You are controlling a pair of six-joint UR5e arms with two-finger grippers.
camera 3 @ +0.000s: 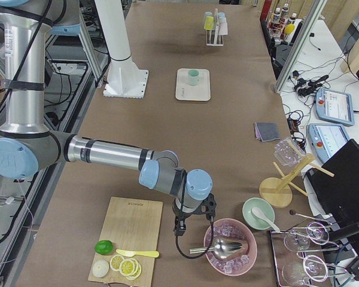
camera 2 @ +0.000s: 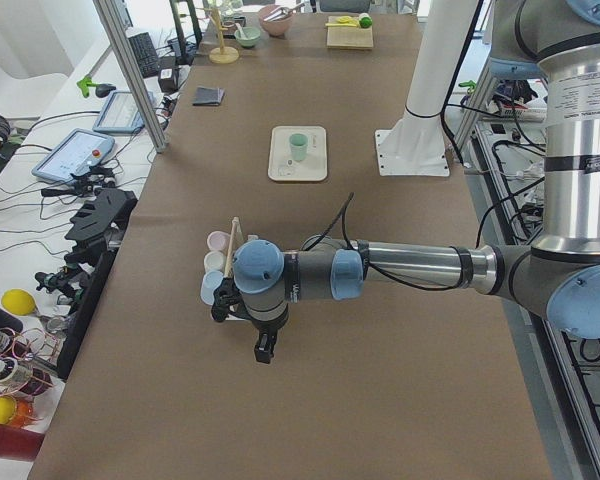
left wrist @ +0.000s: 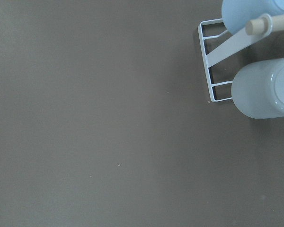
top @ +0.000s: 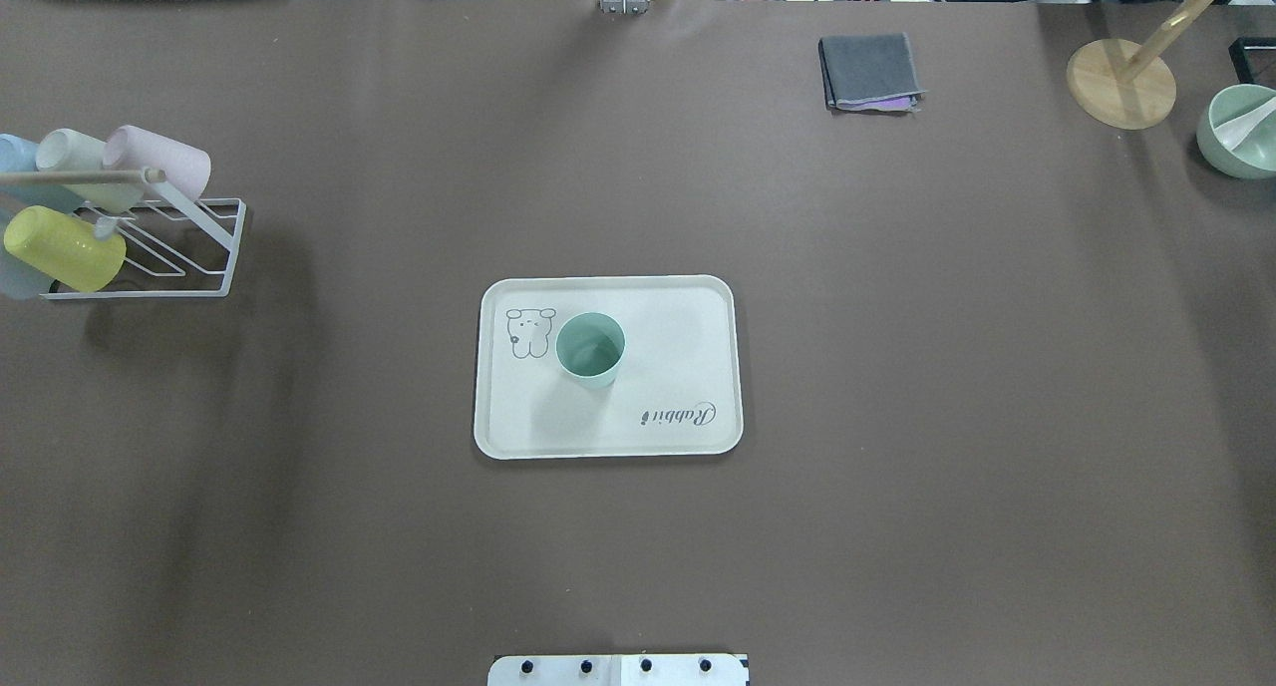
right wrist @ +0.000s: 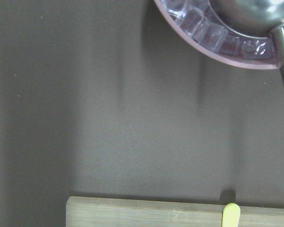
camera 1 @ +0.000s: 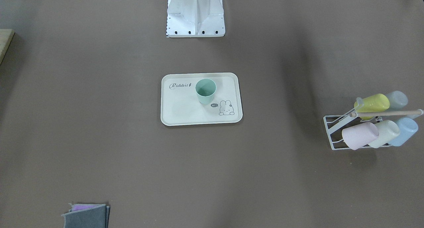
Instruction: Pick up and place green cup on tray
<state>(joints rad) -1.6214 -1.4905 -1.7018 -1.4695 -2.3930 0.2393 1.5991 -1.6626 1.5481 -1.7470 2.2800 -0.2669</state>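
The green cup (camera 1: 205, 90) stands upright on the cream "Rabbit" tray (camera 1: 185, 112) at the table's middle, beside the bunny drawing. It also shows in the overhead view (top: 590, 348) on the tray (top: 678, 367). My left gripper (camera 2: 265, 350) shows only in the exterior left view, hanging over the table by the cup rack, far from the tray. My right gripper (camera 3: 180, 226) shows only in the exterior right view, near the ice bowl, far from the tray. I cannot tell whether either is open or shut. No fingers show in the wrist views.
A white wire rack (top: 199, 257) with several pastel cups stands at the table's left end. A folded grey cloth (top: 869, 71), a wooden stand (top: 1121, 83) and a green bowl (top: 1236, 133) sit far right. A cutting board (camera 3: 128, 239) and ice bowl (camera 3: 230, 245) lie by the right arm.
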